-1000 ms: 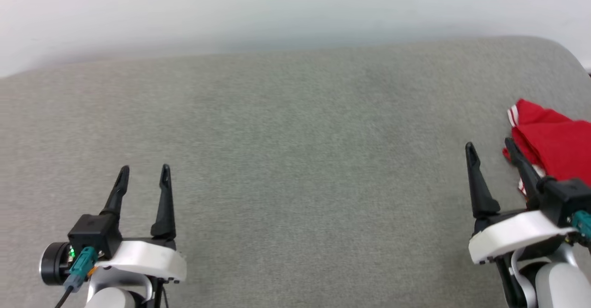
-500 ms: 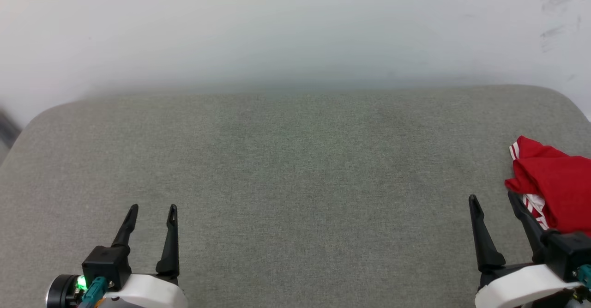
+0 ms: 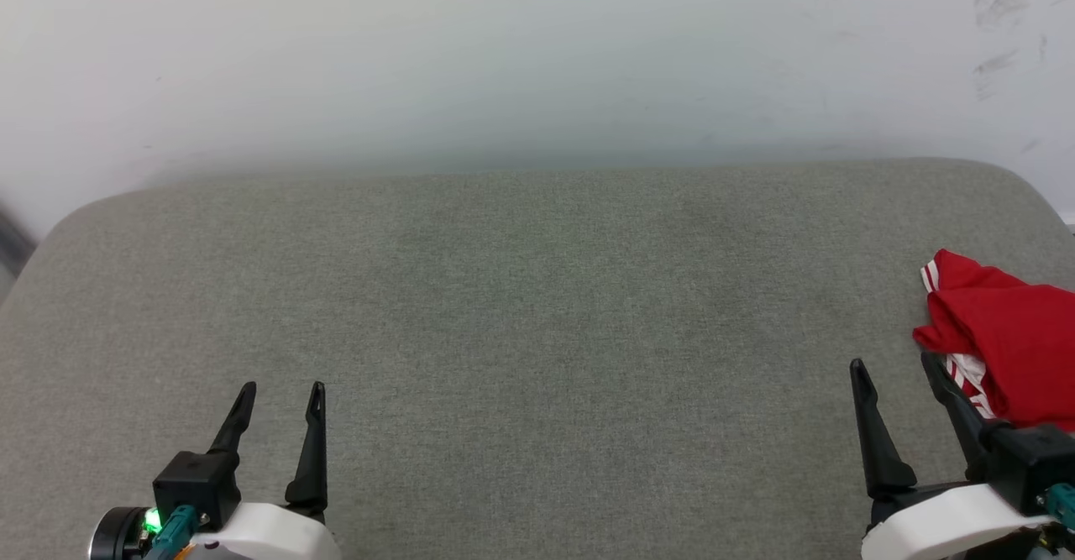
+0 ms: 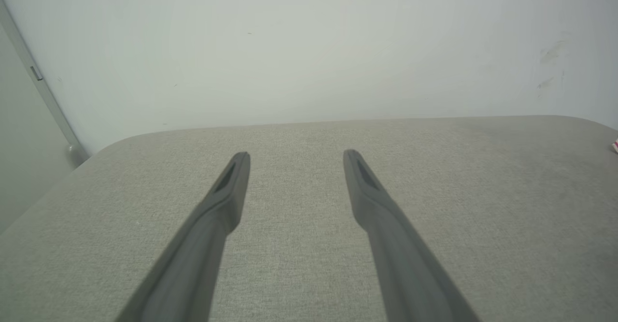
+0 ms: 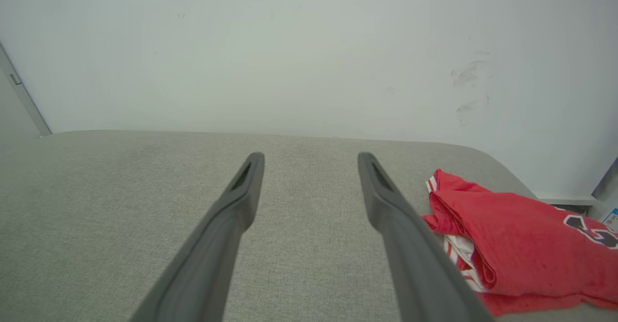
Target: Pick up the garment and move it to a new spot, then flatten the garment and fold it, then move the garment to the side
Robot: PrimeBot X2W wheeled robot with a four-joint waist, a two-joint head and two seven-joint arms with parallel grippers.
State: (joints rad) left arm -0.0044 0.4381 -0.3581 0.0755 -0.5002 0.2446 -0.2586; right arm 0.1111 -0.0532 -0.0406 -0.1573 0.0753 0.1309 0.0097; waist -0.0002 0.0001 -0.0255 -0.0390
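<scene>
The bunched red garment point(image 3: 1008, 333) lies on the grey fabric surface point(image 3: 537, 291) just to the right of the right gripper point(image 3: 892, 364), whose fingers stand apart, holding nothing. The left gripper point(image 3: 282, 388), likewise spread, is well apart from it.

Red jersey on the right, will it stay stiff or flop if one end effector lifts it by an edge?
Likely floppy: the red jersey lies crumpled in soft folds, so lifted fabric should drape and unfold. Probably light, being thin cloth. It may drag rather than slide on the textured grey fabric surface.
</scene>
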